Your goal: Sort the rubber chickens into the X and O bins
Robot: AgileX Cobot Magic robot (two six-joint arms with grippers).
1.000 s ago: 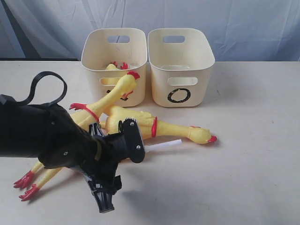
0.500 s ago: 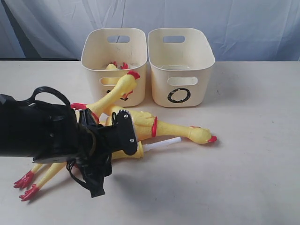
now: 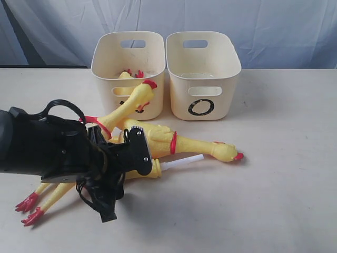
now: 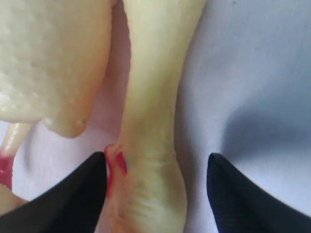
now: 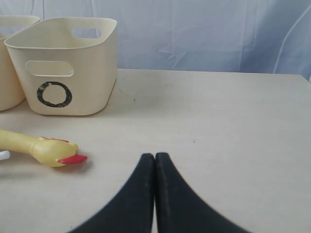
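Counting two cream bins (image 3: 226, 89), four rubber chickens (image 3: 158, 138), one binned; left gripper (image 4: 156, 156) wide astride one chicken; right gripper (image 5: 154, 156) closed, empty; beige table (image 3: 279, 200); pale curtain (image 3: 263, 26).

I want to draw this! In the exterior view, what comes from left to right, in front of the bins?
Red chicken feet → left hand → white tube → chicken head with red beak

A pale cream tabletop (image 3: 284, 200) fills the view from 3 through 6 to 9 o'clock, matte and faintly speckled. Behind it, from 10 to 2 o'clock, hangs a creased, pale blue-white sheet (image 3: 274, 31). At 10 o'clock a dark wedge (image 3: 21, 50) shows beside the sheet. Light is soft and even, shadows faint.
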